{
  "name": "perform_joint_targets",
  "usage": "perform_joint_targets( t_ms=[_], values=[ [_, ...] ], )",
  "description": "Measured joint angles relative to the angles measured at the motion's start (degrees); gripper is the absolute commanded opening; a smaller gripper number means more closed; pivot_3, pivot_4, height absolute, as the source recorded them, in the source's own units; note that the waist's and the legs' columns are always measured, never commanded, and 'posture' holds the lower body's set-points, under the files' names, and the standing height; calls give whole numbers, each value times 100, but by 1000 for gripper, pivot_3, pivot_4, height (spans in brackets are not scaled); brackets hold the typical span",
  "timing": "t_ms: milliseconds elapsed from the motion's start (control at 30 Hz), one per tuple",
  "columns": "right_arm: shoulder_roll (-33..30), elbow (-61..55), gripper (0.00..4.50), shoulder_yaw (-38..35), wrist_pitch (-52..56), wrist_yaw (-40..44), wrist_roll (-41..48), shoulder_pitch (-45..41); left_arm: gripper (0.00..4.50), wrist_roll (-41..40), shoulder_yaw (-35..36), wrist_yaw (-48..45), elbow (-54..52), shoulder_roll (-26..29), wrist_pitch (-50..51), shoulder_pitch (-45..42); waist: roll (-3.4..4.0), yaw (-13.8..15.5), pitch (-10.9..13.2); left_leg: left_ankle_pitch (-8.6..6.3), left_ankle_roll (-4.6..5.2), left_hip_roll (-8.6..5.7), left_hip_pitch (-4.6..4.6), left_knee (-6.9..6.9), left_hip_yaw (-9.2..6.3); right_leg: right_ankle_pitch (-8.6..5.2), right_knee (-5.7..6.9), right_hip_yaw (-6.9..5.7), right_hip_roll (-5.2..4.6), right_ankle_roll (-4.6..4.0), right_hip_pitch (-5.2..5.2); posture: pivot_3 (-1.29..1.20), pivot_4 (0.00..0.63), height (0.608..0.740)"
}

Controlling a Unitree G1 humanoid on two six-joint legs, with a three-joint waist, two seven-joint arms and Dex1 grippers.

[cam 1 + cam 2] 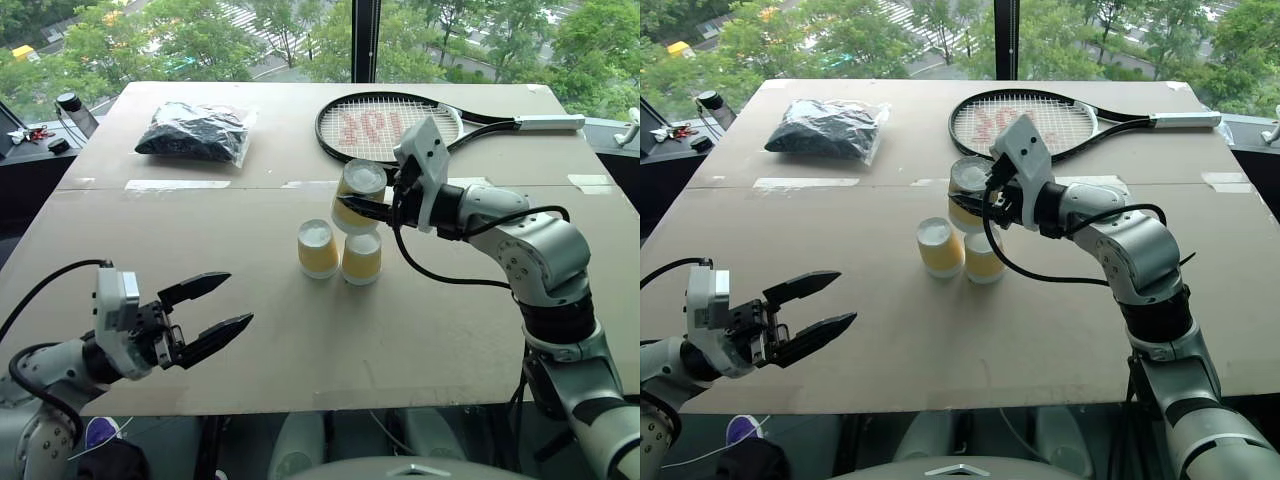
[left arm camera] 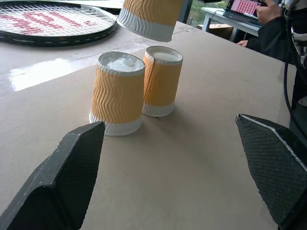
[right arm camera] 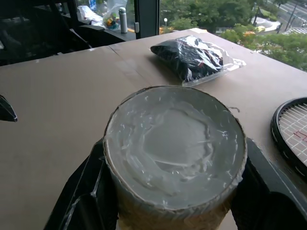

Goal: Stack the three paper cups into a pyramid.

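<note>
Two paper cups point(image 1: 339, 251) stand upside down, touching, near the middle of the cardboard-covered table point(image 1: 430, 330). The right gripper point(image 1: 358, 207) clamps the third cup point(image 1: 358, 192) base-up, lifted just above and behind them. The left gripper point(image 1: 212, 312) hangs over the near-left edge, fingers spread wide, empty. A tennis racket point(image 1: 400, 125) and a black bagged bundle point(image 1: 195, 131) lie along the far edge.

Bright window daylight, soft shadows, mild glare on the table point(image 1: 300, 340).

Head stereo pair looks forward-down over table point(image 1: 300, 330); both wrist cameras close, level, sharing cups point(image 2: 117, 91).
</note>
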Motion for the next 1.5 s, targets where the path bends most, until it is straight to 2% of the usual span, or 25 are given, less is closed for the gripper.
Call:
perform_joint_targets(
  t_ms=[600,633,667,700,733,767,1100,1367,1500],
  values=[
    [173,147,2174,560,211,190,15,-152,4500,-2,61,216,-382,-278,-58,495,0,-86,0,0,0,1,0,-6,-3,0,-1,-2,-2,-1,-1,0,150,740],
    [173,156,3190,607,165,209,-14,-157,4500,-2,61,225,-383,-282,-60,505,1,-86,0,0,0,1,0,-6,-3,0,-1,-2,-2,-1,-1,0,150,740],
    [169,164,3379,643,151,231,-45,-174,4500,-2,61,226,-383,-284,-62,512,0,-86,0,0,0,1,1,-6,-3,0,-1,-2,-2,-1,-1,0,150,740],
    [161,199,3959,695,114,262,-92,-183,4500,-2,62,226,-383,-288,-67,542,-1,-87,-1,0,0,1,1,-6,-3,0,-2,-2,-2,-1,-1,0,150,740],
    [158,285,4296,775,60,294,-153,-184,4500,-1,65,226,-384,-295,-76,560,-1,-87,-1,0,0,1,1,-6,-2,0,-2,-2,-2,-1,-1,0,150,740],
    [163,355,4403,816,24,305,-190,-184,4500,-1,67,228,-384,-306,-84,569,0,-87,0,0,0,1,1,-6,-2,0,-3,-2,-2,-1,-1,0,150,740],
    [223,495,4403,682,-235,423,-264,-211,4500,-2,73,250,-387,-420,-179,632,1,-86,1,0,-1,1,1,-9,-3,0,-7,-2,-3,-1,-1,0,150,740],
    [436,160,4403,-72,-73,423,430,-650,4500,-17,73,257,-386,-427,-187,589,1,-88,0,-1,-1,2,0,-14,-4,0,-12,-3,-6,-1,-1,0,150,740],
    [225,-104,4403,-507,-65,459,770,-611,4500,-111,91,466,-386,-491,-174,527,1,-68,1,-1,0,0,-6,-17,-6,0,-22,-7,-13,-1,-1,0,150,740]
  ],
)
